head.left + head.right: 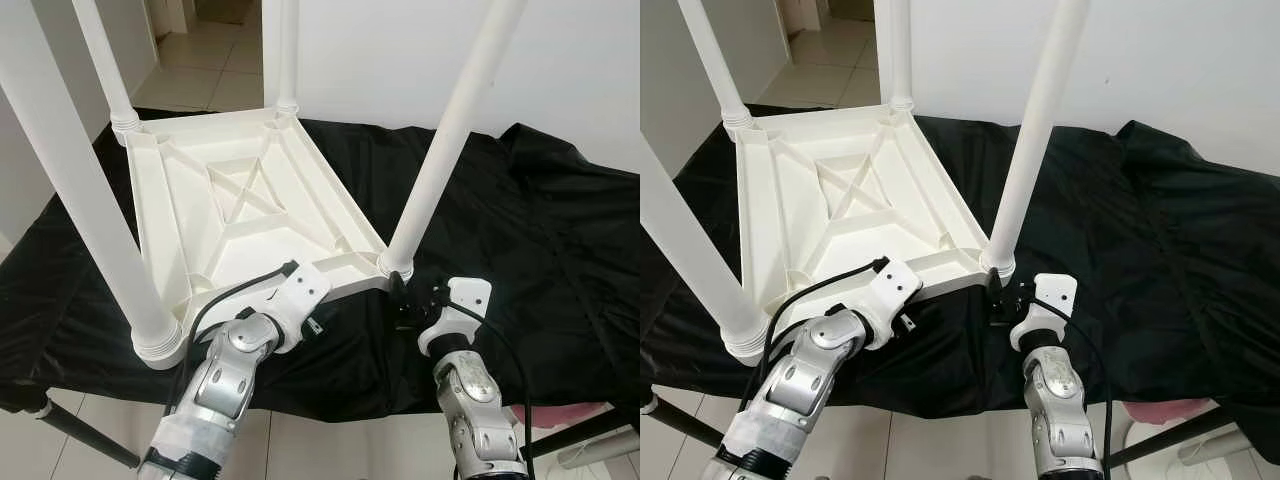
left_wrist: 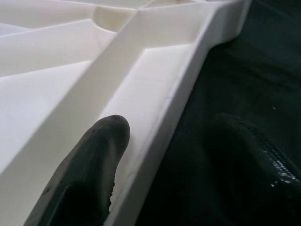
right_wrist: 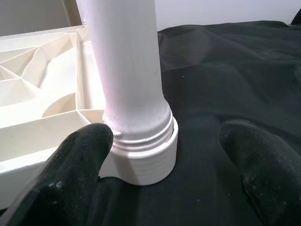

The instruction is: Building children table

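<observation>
Black cloth (image 1: 520, 230) covers the work surface from edge to edge, with pale floor tiles at the upper left of the frame and a white wall behind. Upside down on the cloth, filling the left and centre of the head view, lies the white plastic table top (image 1: 240, 215), ribbed underside up so the legs can be fitted from above. All four legs stand in their corner sockets.

At lower left, the left gripper (image 2: 164, 160) straddles the near rim of the table top, one finger (image 2: 94, 155) inside the rim and the other out over the cloth. Its fingers are spread and not pinched on the rim, probably placed there to steady the top.

Just right of centre, the right gripper (image 3: 164, 160) is released too, its fingers either side of the near right leg (image 1: 450, 135) at its threaded collar (image 3: 141, 150), touching nothing. It looks ready to close and twist that leg tight.
</observation>
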{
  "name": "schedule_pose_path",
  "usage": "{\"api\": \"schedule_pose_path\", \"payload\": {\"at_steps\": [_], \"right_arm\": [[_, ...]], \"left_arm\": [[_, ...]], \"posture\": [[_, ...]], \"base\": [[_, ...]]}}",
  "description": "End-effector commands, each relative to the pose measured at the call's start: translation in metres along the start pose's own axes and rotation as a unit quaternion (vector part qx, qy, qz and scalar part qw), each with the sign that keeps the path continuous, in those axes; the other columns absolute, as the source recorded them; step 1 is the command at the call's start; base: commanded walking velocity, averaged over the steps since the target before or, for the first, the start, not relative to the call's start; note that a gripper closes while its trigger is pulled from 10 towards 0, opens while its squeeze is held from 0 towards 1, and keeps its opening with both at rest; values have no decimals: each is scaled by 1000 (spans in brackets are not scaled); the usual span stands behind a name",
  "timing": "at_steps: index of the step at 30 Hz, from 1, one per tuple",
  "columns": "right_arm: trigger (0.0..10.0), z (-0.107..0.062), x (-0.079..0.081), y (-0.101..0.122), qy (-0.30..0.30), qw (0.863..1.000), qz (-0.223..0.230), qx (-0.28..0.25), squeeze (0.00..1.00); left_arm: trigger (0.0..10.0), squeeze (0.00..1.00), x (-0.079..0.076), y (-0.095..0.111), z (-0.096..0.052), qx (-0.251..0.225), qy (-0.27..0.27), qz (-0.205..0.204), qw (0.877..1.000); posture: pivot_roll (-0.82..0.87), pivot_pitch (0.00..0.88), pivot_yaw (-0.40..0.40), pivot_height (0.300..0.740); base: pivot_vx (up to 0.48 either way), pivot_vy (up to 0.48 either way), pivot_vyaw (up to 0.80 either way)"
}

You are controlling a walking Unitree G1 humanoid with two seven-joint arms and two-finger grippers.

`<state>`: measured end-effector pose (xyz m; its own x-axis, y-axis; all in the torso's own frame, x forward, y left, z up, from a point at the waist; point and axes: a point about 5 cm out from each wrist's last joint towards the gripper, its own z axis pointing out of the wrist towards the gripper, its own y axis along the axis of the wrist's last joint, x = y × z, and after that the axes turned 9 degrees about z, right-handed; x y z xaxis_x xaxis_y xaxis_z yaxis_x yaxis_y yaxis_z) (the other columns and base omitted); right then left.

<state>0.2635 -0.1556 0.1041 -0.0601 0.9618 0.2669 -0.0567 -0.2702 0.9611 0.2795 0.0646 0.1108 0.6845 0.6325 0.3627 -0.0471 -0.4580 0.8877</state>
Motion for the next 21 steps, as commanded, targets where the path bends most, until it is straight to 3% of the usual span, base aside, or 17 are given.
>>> {"api": "schedule_pose_path", "payload": {"at_steps": [1, 4, 6, 9, 16, 18, 19, 21], "right_arm": [[10000, 2, -3, 1, -4, 1000, -1, -4, 0], [10000, 1, -3, 1, -1, 1000, -1, -5, 0], [10000, 1, -3, 0, 4, 1000, -3, -4, 0], [10000, 3, -4, 0, 5, 1000, -3, -4, 0], [10000, 8, -6, 3, 6, 1000, -6, -9, 0], [10000, 13, -6, 4, 9, 1000, -6, -13, 0], [10000, 13, -6, 4, 9, 1000, -6, -13, 0], [10000, 13, -6, 4, 13, 1000, -5, -15, 0]], "left_arm": [[10000, 0, -7, 8, -3, -41, -54, -6, 998], [10000, 0, -5, 18, -14, -90, -73, 2, 993], [10000, 0, 3, 28, -26, -134, -68, -17, 989], [10000, 0, 7, 33, -38, -162, -75, -35, 983], [10000, 0, 5, 36, -59, -186, -90, -49, 977], [10000, 0, -2, 29, -83, -191, -116, -57, 973], [10000, 0, -2, 29, -83, -191, -116, -57, 973], [10000, 0, -8, 22, -98, -181, -147, -58, 971]], "posture": [[-17, 0, -52, 740], [-6, 0, -56, 740], [-1, 0, -60, 740], [4, 0, -63, 740], [27, 0, -66, 740], [39, 0, -70, 740], [39, 0, -70, 740], [56, 0, -80, 740]], "base": [[0, 0, 0], [0, 0, 0], [0, 0, 0], [0, 0, 0], [0, 0, 0], [0, 0, 0], [0, 0, 0], [0, 0, 0]]}}
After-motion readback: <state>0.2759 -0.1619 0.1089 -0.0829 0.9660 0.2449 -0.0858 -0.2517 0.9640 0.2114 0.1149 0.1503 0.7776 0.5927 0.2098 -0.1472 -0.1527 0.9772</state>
